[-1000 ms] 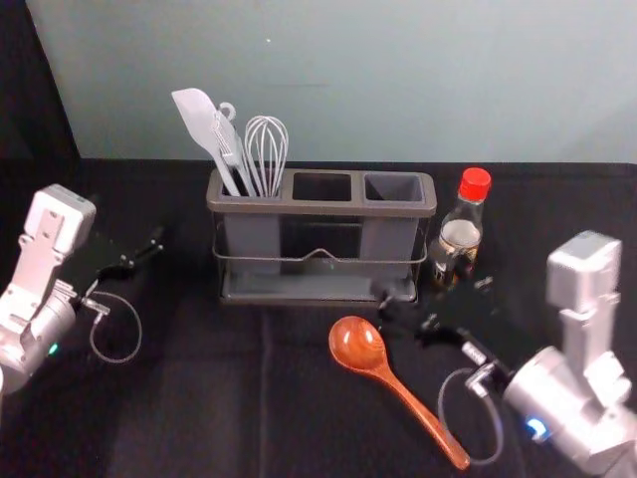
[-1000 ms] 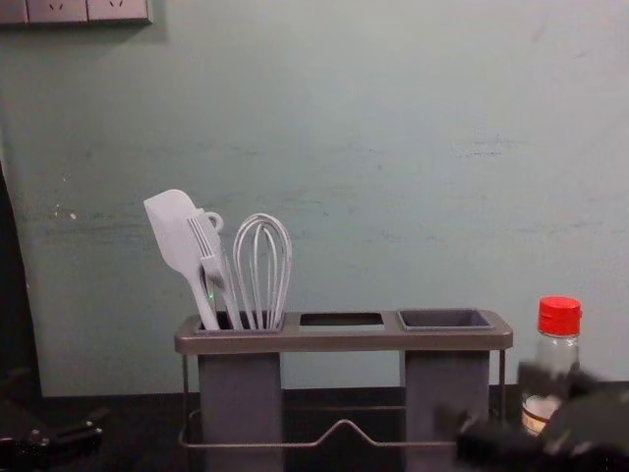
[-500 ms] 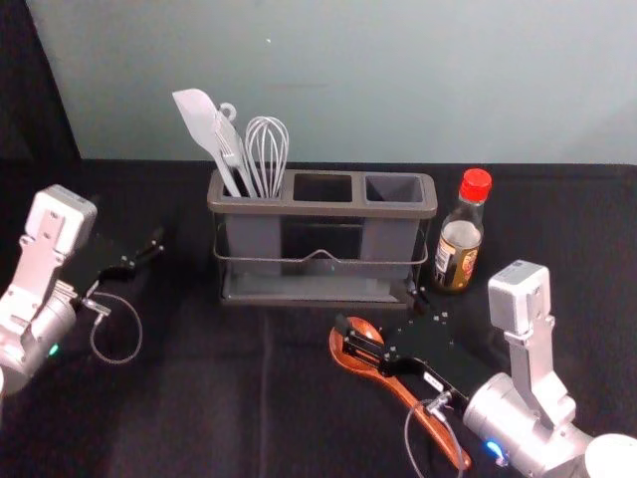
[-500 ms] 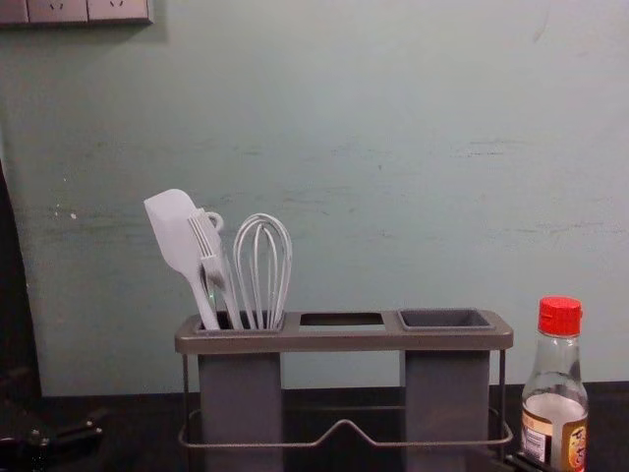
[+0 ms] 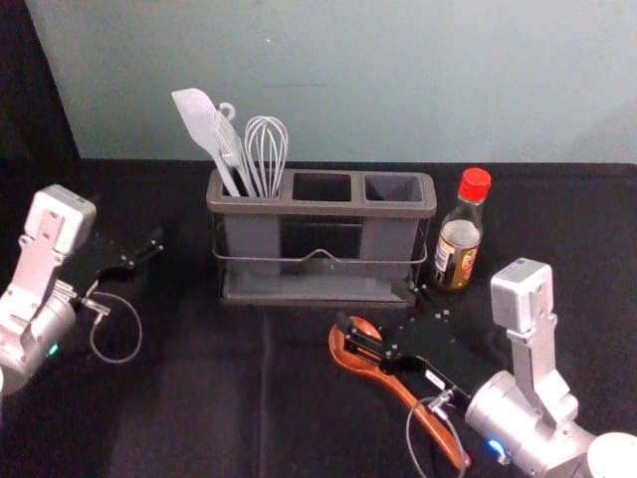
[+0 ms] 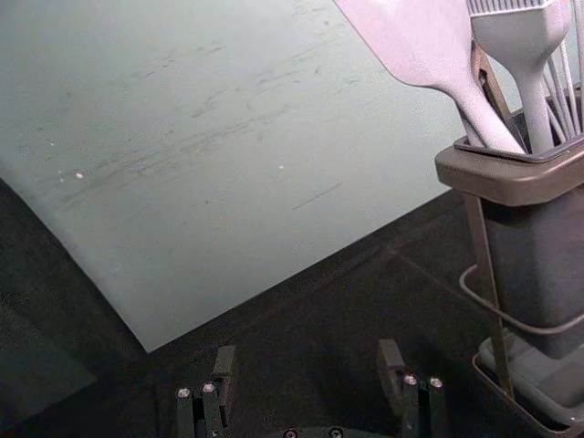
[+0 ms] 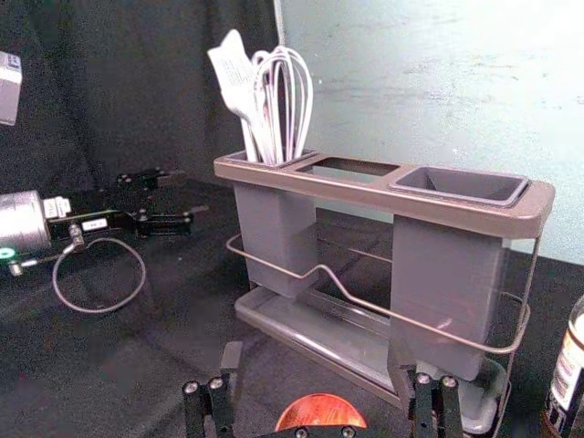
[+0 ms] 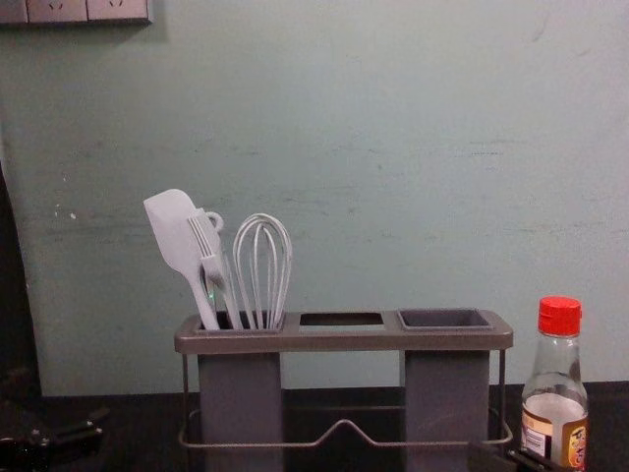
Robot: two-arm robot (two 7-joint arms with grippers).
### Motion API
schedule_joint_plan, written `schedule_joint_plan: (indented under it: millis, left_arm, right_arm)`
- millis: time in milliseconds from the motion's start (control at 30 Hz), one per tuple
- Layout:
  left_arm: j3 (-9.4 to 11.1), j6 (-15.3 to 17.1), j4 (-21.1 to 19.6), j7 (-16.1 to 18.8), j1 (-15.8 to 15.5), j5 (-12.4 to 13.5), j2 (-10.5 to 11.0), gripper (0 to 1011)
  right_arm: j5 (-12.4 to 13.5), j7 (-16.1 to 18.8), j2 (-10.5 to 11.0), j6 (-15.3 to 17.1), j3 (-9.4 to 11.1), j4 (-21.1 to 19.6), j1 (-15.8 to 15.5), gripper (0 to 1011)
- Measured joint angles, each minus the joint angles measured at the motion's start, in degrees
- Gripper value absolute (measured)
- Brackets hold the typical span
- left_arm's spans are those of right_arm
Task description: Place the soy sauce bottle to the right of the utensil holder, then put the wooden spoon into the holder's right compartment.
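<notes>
Wooden spoon [image 5: 400, 390]: flat on the black cloth [image 5: 199, 398], in front of the holder's right half; bowl towards the holder, handle slanting nearer and to the right.
Right gripper [image 5: 376, 310]: above the spoon's bowl, its two fingers set wide apart; in the right wrist view, part of the bowl appears between them, and whether they touch it I cannot tell.
Soy sauce bottle [image 5: 458, 249]: upright, red-capped, standing on the cloth just to the right of the holder.
Utensil holder [image 5: 318, 207]: grey, wire-railed, three openings in a row along its top frame.
Left compartment: white spatula [image 5: 200, 119], brush [image 5: 230, 147] and whisk [image 5: 266, 149], leaning upright.
Left gripper [image 5: 156, 242]: parked well to the left of the holder, fingers spread.
Wall [image 5: 398, 80]: pale grey-green, behind the whole arrangement.
</notes>
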Motion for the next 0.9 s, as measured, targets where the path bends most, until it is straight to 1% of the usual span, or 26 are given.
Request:
schedule_joint_plan:
  millis: [167, 267, 300, 400, 433, 467, 500, 533, 567, 600, 667, 767, 800, 833, 867, 900]
  left_arm:
    - [0.00, 0.00, 0.00, 0.00, 0.00, 0.00, 0.00, 1000]
    - [0.00, 0.00, 0.00, 0.00, 0.00, 0.00, 0.00, 1000]
    - [0.00, 0.00, 0.00, 0.00, 0.00, 0.00, 0.00, 1000]
    - [0.00, 0.00, 0.00, 0.00, 0.00, 0.00, 0.00, 1000]
    - [0.00, 0.00, 0.00, 0.00, 0.00, 0.00, 0.00, 1000]
    - [0.00, 0.00, 0.00, 0.00, 0.00, 0.00, 0.00, 1000]
    - [0.00, 0.00, 0.00, 0.00, 0.00, 0.00, 0.00, 1000]
    - [0.00, 0.00, 0.00, 0.00, 0.00, 0.00, 0.00, 1000]
    - [0.00, 0.00, 0.00, 0.00, 0.00, 0.00, 0.00, 1000]
    - [0.00, 0.00, 0.00, 0.00, 0.00, 0.00, 0.00, 1000]
    - [0.00, 0.00, 0.00, 0.00, 0.00, 0.00, 0.00, 1000]
    - [0.00, 0.00, 0.00, 0.00, 0.00, 0.00, 0.00, 1000]
    - [0.00, 0.00, 0.00, 0.00, 0.00, 0.00, 0.00, 1000]
    - [0.00, 0.00, 0.00, 0.00, 0.00, 0.00, 0.00, 1000]
    - [0.00, 0.00, 0.00, 0.00, 0.00, 0.00, 0.00, 1000]
    - [0.00, 0.00, 0.00, 0.00, 0.00, 0.00, 0.00, 1000]
  right_arm:
    - [-0.15, -0.04, 0.02, 0.35, -0.17, 0.04, 0.05, 1000]
    - [-0.90, -0.87, 0.43, 3.39, -0.43, -0.73, 0.26, 1002]
    - [-2.02, -2.06, 0.64, 5.80, -0.72, -1.88, 0.26, 1000]
    - [-2.94, -3.06, 0.85, 9.56, -1.03, -3.56, 0.34, 1000]
    - [-3.32, -3.57, 0.96, 12.92, -1.22, -4.89, 0.53, 1000]
    - [-3.54, -3.87, 1.03, 15.23, -1.38, -5.65, 0.72, 1002]
    - [-3.88, -4.20, 1.15, 19.88, -1.68, -7.21, 1.31, 1000]
    - [-3.98, -4.27, 1.20, 22.26, -1.83, -7.84, 1.66, 1000]
    - [-4.22, -4.34, 1.24, 26.58, -2.23, -9.02, 2.50, 1000]
    - [-4.22, -4.34, 1.24, 26.58, -2.23, -9.02, 2.50, 1000]
    - [-4.92, -4.48, 1.06, 35.81, -3.10, -10.71, 4.73, 1000]
    - [-4.97, -4.28, 0.48, 41.83, -3.45, -11.14, 6.61, 1000]
    - [-4.94, -3.95, 0.11, 45.42, -3.60, -11.15, 7.82, 1000]
    - [-4.95, -3.84, -0.04, 46.65, -3.69, -11.13, 8.30, 1000]
    - [-5.11, -3.62, -0.35, 49.42, -3.99, -10.95, 9.52, 1002]
    - [-5.27, -3.49, -0.47, 50.54, -4.20, -10.83, 10.12, 1002]
